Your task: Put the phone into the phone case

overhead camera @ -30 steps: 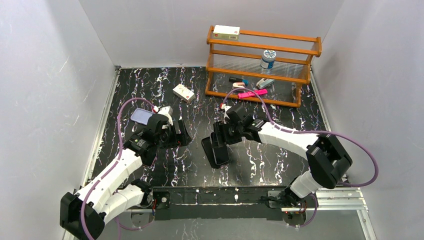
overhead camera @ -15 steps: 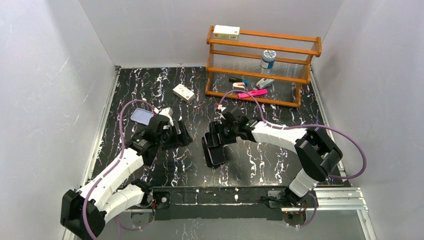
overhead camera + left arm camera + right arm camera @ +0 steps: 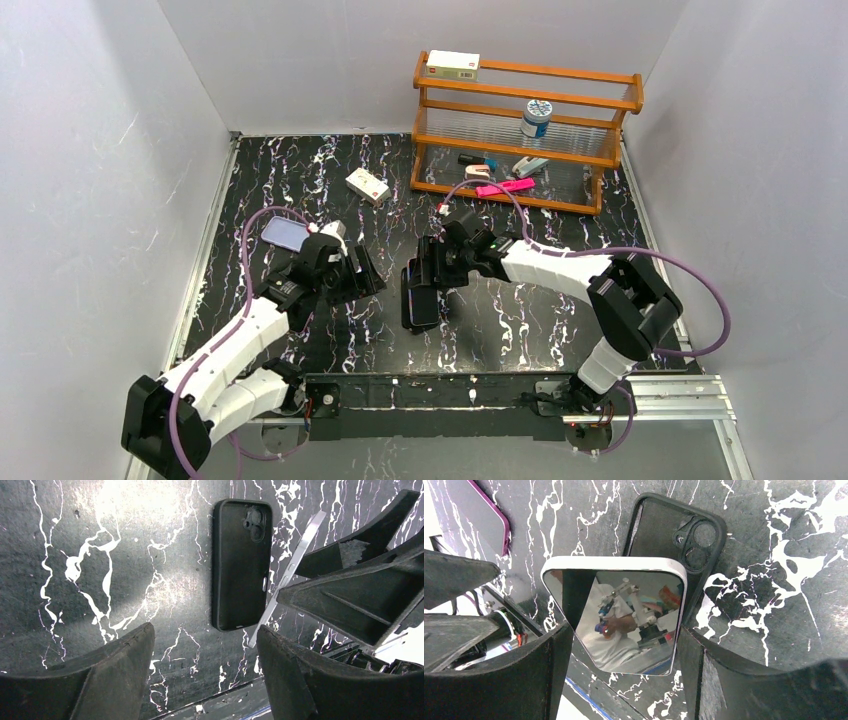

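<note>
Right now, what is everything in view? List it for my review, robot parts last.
phone: one, mirror-dark screen with white rim; held on edge in the right pincer.
black case: one, black; flat on the table by the held phone.
lavender phone case: one, lavender; flat on the table, far left.
small box: one, white; on the table, left of the rack.
rack: one, orange wood; back right.
flat box: one, white; on top of the rack.
jar: one, blue and white; middle shelf.
pink marker: one, pink; bottom shelf, among small bits.
table: one, black with white veins.
right pincer: one, black; gripping the phone.
left pincer: one, black; open, empty.
</note>
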Available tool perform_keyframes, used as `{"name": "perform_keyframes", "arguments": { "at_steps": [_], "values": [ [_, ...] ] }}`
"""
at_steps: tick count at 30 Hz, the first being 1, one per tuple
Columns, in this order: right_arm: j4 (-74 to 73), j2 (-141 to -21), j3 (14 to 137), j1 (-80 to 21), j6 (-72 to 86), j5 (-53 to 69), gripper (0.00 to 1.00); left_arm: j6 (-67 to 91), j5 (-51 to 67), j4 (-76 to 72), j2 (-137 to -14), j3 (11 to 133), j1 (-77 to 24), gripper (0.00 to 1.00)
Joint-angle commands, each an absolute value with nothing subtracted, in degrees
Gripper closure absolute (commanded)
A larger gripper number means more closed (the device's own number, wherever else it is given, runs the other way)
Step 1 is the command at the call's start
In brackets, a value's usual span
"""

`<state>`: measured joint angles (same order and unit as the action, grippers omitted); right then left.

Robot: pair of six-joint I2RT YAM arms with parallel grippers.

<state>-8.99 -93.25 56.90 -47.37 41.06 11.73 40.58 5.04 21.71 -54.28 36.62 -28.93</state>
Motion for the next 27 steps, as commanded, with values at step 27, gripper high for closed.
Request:
{"name": "perform_keyframes", "arguments": {
  "at_steps": [27],
  "values": [
    [-8.32,-98.72,60.23,-49.09,47.37,11.09,0.42,47.46,15.25,10.07,-58.55,30.07,-28.74,0.33]
  ]
}}
